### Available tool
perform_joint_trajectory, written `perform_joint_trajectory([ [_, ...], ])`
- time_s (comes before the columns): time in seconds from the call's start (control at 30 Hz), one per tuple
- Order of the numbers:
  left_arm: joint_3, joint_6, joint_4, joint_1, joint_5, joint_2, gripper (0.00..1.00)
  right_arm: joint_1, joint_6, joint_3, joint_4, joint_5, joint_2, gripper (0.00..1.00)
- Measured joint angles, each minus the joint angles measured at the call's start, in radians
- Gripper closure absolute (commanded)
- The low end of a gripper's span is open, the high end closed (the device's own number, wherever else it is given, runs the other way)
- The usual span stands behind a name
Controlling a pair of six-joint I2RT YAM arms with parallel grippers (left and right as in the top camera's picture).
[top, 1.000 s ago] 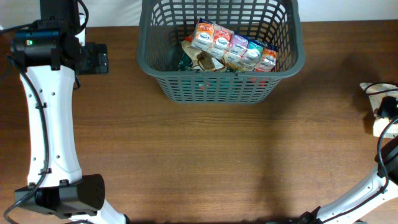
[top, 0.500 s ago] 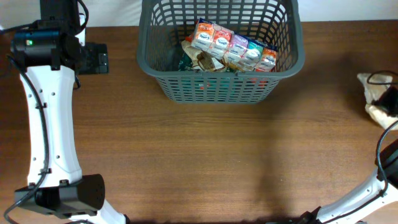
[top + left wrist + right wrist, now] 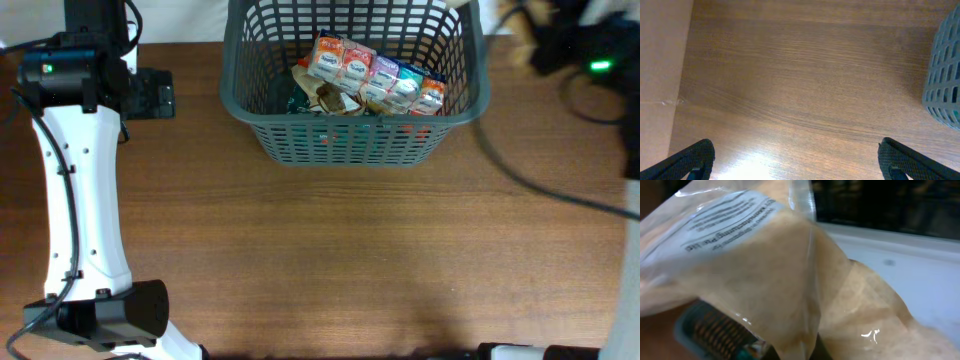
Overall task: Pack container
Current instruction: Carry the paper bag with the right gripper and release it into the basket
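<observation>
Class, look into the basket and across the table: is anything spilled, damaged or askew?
Nothing spilled or damaged. Only the row of small cartons lies slanted on a jumble of packets in the container.

A brown wooden table, its grain running from 9 to 3 o'clock, fills the overhead view, edged at 12 o'clock by a white strip. In the left wrist view a plain tan panel borders the wood at 9 o'clock, with glare near 7 o'clock. In the right wrist view a white ledge lies at 3 o'clock.
</observation>
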Motion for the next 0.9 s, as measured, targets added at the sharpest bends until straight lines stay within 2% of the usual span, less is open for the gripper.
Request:
perform_joint_trajectory([
  [0.07, 0.0, 0.0, 0.0, 0.0, 0.001, 0.0, 0.01, 0.149, -0.069, 0.0, -0.01, 0.1, 0.039, 0.96],
  [0.27, 0.0, 0.0, 0.0, 0.0, 0.0, 0.0, 0.01, 0.357, -0.208, -0.009, 0.084, 0.34, 0.293, 0.96],
  [0.43, 0.0, 0.0, -0.001, 0.0, 0.0, 0.0, 0.01, 0.396, -0.25, -0.018, 0.179, 0.43, 0.468, 0.96],
  [0.57, 0.0, 0.0, 0.0, 0.0, 0.001, 0.0, 0.01, 0.394, -0.258, -0.018, 0.148, 0.439, 0.527, 0.96],
  [0.6, 0.0, 0.0, 0.0, 0.0, 0.0, 0.0, 0.01, 0.396, -0.257, -0.019, 0.138, 0.438, 0.529, 0.78],
  [0.63, 0.0, 0.0, 0.0, 0.0, 0.0, 0.0, 0.01, 0.398, -0.257, -0.019, 0.132, 0.433, 0.53, 0.53],
  [0.73, 0.0, 0.0, -0.001, 0.0, 0.0, 0.0, 0.01, 0.4, -0.254, -0.017, 0.129, 0.423, 0.53, 0.45],
  [0.77, 0.0, 0.0, 0.0, 0.0, 0.0, 0.0, 0.01, 0.4, -0.251, -0.017, 0.114, 0.42, 0.53, 0.36],
  [0.8, 0.0, 0.0, 0.0, 0.0, 0.0, 0.0, 0.01, 0.4, -0.251, -0.017, 0.099, 0.419, 0.529, 0.31],
  [0.9, 0.0, 0.0, -0.001, 0.0, 0.001, 0.0, 0.01, 0.4, -0.249, -0.017, 0.055, 0.417, 0.507, 0.27],
])
